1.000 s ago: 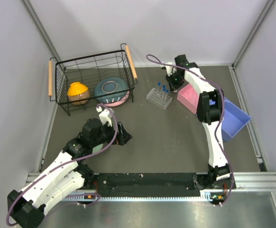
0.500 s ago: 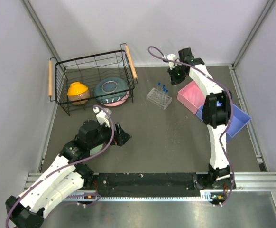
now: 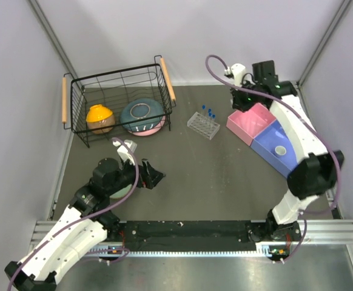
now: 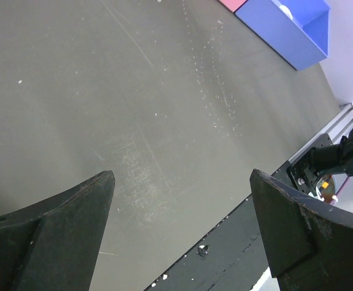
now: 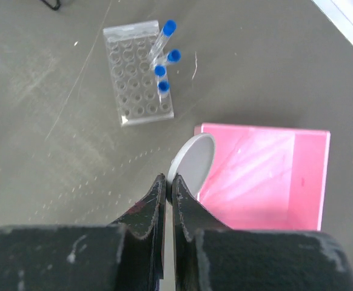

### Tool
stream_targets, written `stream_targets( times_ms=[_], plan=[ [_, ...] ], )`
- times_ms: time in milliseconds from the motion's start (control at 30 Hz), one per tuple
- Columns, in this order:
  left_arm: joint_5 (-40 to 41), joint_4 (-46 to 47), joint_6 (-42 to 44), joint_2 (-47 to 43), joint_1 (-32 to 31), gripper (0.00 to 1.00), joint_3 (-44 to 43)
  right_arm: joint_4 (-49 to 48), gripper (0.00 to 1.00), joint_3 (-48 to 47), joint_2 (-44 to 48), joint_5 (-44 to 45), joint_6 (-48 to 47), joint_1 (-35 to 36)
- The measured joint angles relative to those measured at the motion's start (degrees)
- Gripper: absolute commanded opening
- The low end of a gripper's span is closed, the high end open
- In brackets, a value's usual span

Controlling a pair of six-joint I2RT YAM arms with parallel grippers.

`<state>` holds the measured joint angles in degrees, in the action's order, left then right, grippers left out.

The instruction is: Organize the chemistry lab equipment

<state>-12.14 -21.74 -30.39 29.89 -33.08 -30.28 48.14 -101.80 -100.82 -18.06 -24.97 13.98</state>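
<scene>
Top external view, from the left: the black wire basket [image 3: 119, 97] sits at 10 o'clock on the surface [image 3: 201, 176]. Near 7 o'clock the left gripper [image 3: 154, 176] hangs wide open. At 12 o'clock the clear tube rack [image 3: 203, 125] holds 4 blue-capped tubes [image 3: 208, 113]. At 1 o'clock the right gripper [image 3: 243, 102] pinches a white cup [image 5: 193, 159] by its rim, over the pink bin [image 3: 249, 124] corner. A second cup [image 3: 280, 150] lies in the blue bin [image 3: 285, 160].
</scene>
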Motion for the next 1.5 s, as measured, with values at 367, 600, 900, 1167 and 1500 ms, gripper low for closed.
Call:
stream_targets(
  times_ms=[367,600,900,1167,1500],
  plan=[
    [-1.0,-1.2,-0.1,-4.4,0.0,0.99,0.1,1.5,0.0,27.8,27.7,0.2,-2.4,-19.6],
    [-2.2,-1.4,-0.1,-4.4,0.0,0.99,0.1,2.0,0.0,38.8,26.6,1.8,-5.7,-30.2],
    [-3.3,-2.0,-0.1,-6.3,0.0,0.99,0.1,-1.7,0.01,43.8,20.7,3.6,-8.0,-37.1],
    [-3.5,-3.1,-0.2,-6.5,0.0,0.99,0.1,-4.2,0.03,45.7,15.5,4.2,-9.0,-37.5],
    [-3.3,-5.9,-0.6,-7.0,0.0,0.99,0.0,-6.7,0.24,46.7,13.4,4.1,-9.1,-37.5]
  ],
)
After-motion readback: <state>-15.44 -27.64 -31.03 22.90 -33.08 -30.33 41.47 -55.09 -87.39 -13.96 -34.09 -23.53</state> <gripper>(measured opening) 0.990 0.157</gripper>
